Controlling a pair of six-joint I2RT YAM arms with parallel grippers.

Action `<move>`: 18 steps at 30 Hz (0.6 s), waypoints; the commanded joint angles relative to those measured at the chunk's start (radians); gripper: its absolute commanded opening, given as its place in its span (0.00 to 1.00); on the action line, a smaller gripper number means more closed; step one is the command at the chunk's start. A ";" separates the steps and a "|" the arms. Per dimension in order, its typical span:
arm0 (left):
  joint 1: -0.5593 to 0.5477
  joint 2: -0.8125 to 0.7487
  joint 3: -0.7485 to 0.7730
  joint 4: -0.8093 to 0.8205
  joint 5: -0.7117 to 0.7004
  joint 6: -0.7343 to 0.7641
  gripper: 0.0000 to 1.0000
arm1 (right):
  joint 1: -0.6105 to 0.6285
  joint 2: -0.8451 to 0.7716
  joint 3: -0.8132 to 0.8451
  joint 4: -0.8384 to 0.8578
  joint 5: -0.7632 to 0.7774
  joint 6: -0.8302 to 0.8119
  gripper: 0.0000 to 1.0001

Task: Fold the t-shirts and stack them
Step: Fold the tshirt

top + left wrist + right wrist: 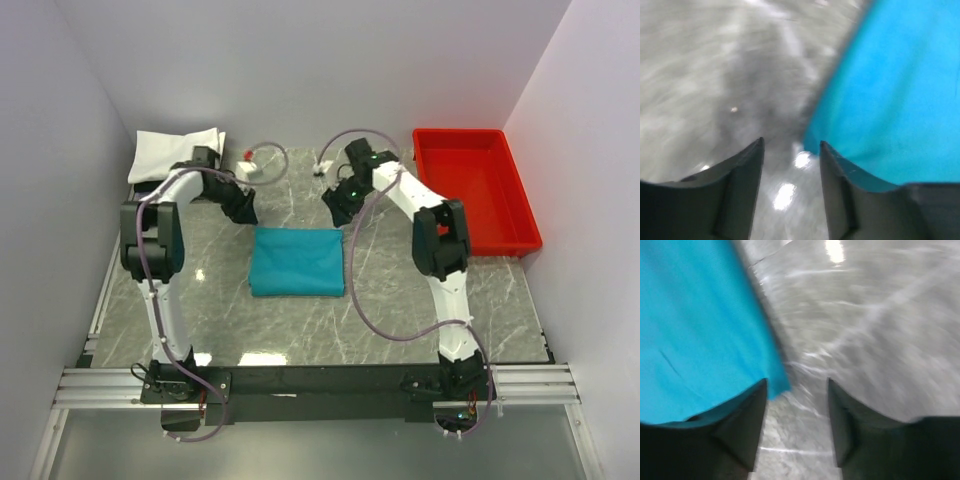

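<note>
1. Two t-shirts show: a teal-blue t-shirt (297, 261) lies folded in a neat block in the middle of the table (440, 310), and a white t-shirt (175, 153) sits folded at the far left corner
2. The left gripper (243, 210) hangs just beside the teal-blue t-shirt's far left corner, its fingers apart with nothing between them
3. The right gripper (335, 207) hangs by the far right corner, fingers apart too, holding nothing
4. One arm at each corner would likely let them lift the wide, floppy cloth flat, maybe to stack it on the white t-shirt
5. A red tray (470, 190) sits at the right, well apart from both
</note>
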 commanded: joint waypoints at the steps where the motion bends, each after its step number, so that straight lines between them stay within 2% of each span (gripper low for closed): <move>1: 0.063 -0.175 0.004 0.167 0.046 -0.352 0.62 | -0.055 -0.224 -0.030 0.197 -0.007 0.244 0.61; 3: 0.063 -0.245 -0.065 0.217 0.052 -0.473 0.65 | -0.068 -0.285 -0.099 0.234 -0.055 0.331 0.62; 4: 0.063 -0.310 -0.088 0.211 0.069 -0.498 0.65 | -0.069 -0.349 -0.133 0.251 -0.126 0.365 0.63; 8: 0.063 -0.470 -0.293 0.223 0.250 -0.725 0.66 | -0.039 -0.480 -0.364 0.290 -0.341 0.588 0.66; 9: 0.063 -0.505 -0.420 0.282 0.296 -0.867 0.67 | -0.016 -0.499 -0.415 0.325 -0.372 0.632 0.66; 11: 0.045 -0.610 -0.555 0.391 0.364 -1.019 0.68 | 0.012 -0.558 -0.582 0.397 -0.438 0.786 0.67; 12: 0.030 -0.644 -0.682 0.446 0.382 -1.155 0.68 | 0.029 -0.574 -0.637 0.476 -0.481 0.829 0.67; 13: 0.013 -0.695 -0.738 0.552 0.388 -1.213 0.69 | 0.068 -0.586 -0.681 0.504 -0.494 0.865 0.67; 18: -0.084 -0.731 -0.986 0.794 0.359 -1.460 0.71 | 0.151 -0.551 -0.857 0.711 -0.514 1.052 0.67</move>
